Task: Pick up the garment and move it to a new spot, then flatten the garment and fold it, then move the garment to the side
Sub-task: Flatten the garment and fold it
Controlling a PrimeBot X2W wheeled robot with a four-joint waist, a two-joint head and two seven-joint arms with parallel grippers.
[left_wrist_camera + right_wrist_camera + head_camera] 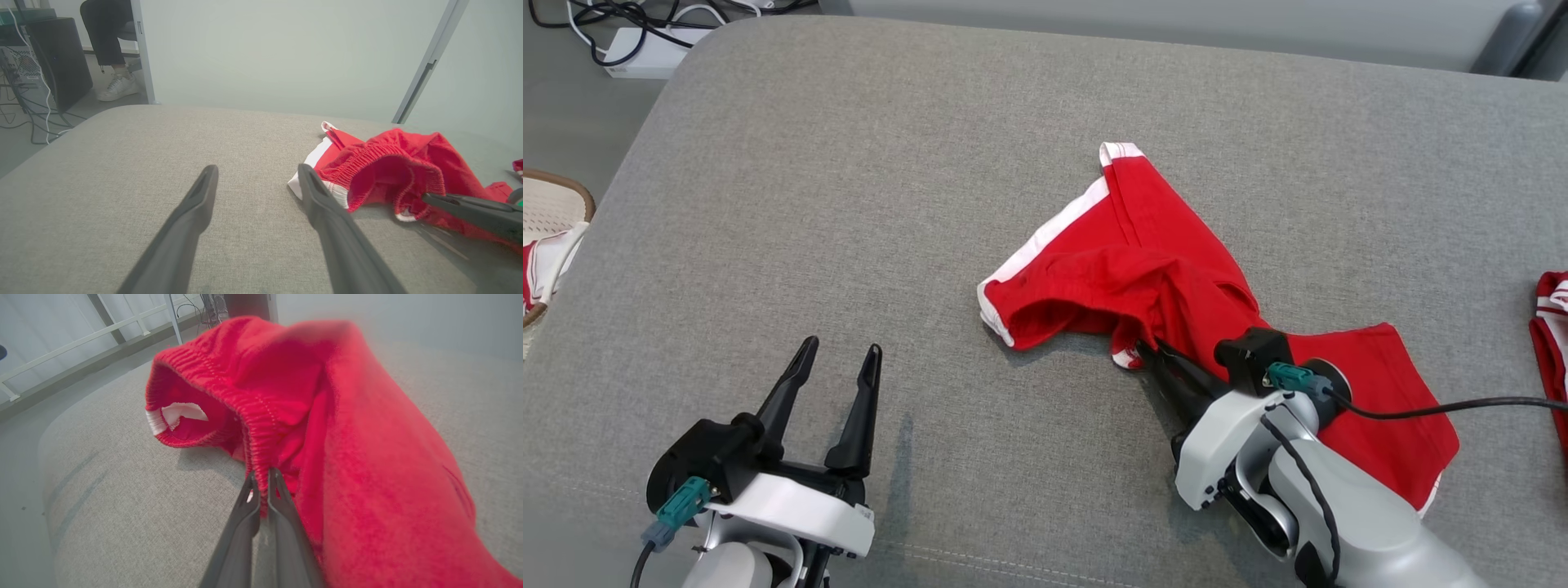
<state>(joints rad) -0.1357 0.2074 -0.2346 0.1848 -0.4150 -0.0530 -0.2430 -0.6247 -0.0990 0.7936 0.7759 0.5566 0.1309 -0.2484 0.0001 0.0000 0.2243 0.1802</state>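
Observation:
The garment (1143,278) is a pair of red shorts with white side stripes, lying crumpled right of centre on the grey cushioned surface (849,204). My right gripper (1147,349) is shut on its ribbed waistband near the front edge. In the right wrist view the two fingers pinch the red elastic band of the garment (286,416), with the right gripper (261,477) closed tight. My left gripper (840,351) stands open at the lower left, apart from the cloth. In the left wrist view the left gripper (257,171) is open, the garment (388,167) lies to its right, and the right gripper's fingers (470,206) reach in from the right edge.
Another red and white cloth (1552,327) lies at the right edge. A wicker basket (551,204) with more clothing sits off the left side. Cables and a power strip (645,45) lie on the floor beyond. A seated person's leg and shoe (116,85) show far left.

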